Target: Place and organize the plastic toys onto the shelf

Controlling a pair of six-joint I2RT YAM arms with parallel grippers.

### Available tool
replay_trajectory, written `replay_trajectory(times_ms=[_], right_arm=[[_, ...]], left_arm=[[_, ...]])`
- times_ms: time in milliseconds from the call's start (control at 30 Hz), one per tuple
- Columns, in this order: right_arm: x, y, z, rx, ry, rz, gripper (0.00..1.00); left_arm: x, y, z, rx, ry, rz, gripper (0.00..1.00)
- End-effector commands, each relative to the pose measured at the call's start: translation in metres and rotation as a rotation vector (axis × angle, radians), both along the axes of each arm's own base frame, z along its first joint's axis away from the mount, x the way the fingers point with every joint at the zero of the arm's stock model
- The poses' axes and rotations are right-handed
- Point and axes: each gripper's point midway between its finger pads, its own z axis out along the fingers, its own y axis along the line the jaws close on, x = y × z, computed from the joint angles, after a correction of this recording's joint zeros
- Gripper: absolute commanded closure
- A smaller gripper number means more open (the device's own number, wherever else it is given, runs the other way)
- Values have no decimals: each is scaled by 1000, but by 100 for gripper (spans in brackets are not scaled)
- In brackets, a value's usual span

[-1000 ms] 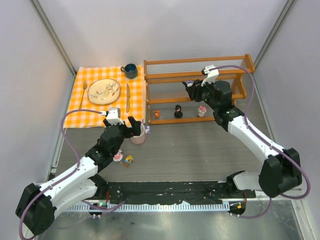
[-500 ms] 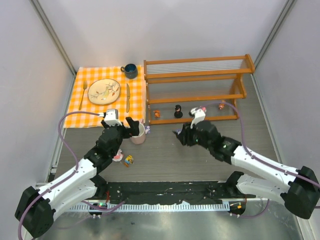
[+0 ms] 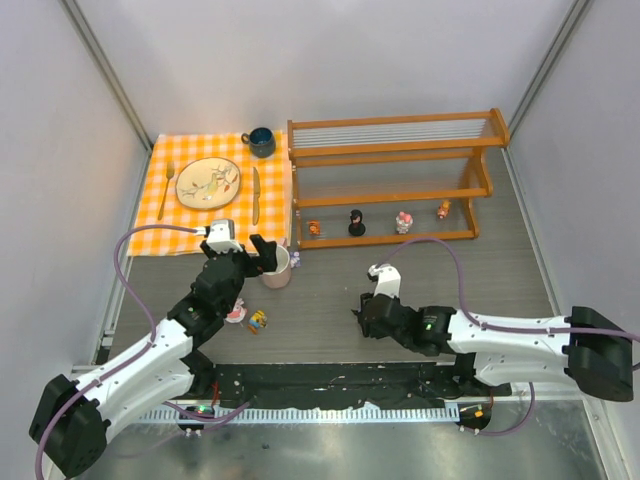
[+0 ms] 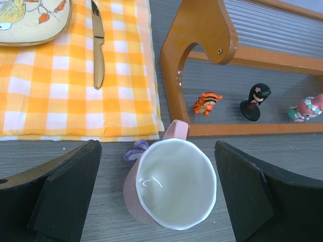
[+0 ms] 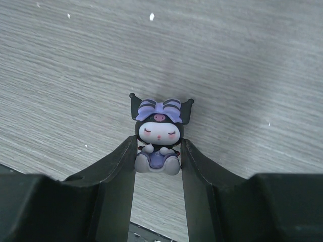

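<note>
My right gripper (image 5: 158,151) is shut on a black figurine with a purple bow (image 5: 159,132), held just above bare tabletop. From above, that right gripper (image 3: 360,320) is low near the table's front, well short of the shelf (image 3: 390,150). Several plastic toys stand on its bottom rail: an orange tiger (image 3: 314,228), a black one (image 3: 356,222), a pink one (image 3: 403,221). My left gripper (image 3: 268,258) is open, its fingers (image 4: 60,196) on either side of the pink-and-white mug (image 4: 174,184) without touching it. A purple toy (image 4: 136,149) lies behind the mug.
A pink toy (image 3: 236,314) and a yellow one (image 3: 258,320) lie on the table beside my left forearm. The orange checked cloth (image 3: 180,225) at the back left carries a plate (image 3: 208,183), knife and fork. A dark blue cup (image 3: 262,141) stands next to the shelf's left end.
My right arm has swung from the shelf's upper tier back and down to the table's front. The left arm has hardly moved.
</note>
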Motion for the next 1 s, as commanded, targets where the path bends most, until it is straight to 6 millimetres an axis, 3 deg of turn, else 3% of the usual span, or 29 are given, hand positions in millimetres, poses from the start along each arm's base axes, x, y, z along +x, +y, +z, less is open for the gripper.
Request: replay_trajectory(times_ms=[0,100,133,167,233,467,667,800,967], right_arm=[[-4,3,-1,23,29,-68,68],[-14,3,-8,29,60,-58,59],[-18,2,-10,27,70,-52,35],[-19,1,-9,30,75,-58,17],[-21,0,-5,41,82,-59,4],[-17,9,35,-21,65,20,0],[-26,28,32,-134,240,217,0],[-13,20,28,-181,272,208,0],[-13,-4,21,-260,321,185,2]], left_arm=[[6,6,13,-9,-55,35,0],[6,6,14,-11,-58,35,0],[5,6,14,-10,-58,35,0],[5,6,14,-11,-58,35,0],[5,6,14,-8,-55,33,0],[6,5,12,-7,-51,31,0],[5,6,14,-9,-54,34,0],[5,7,13,-6,-53,36,0],[5,7,12,0,-47,38,0]])
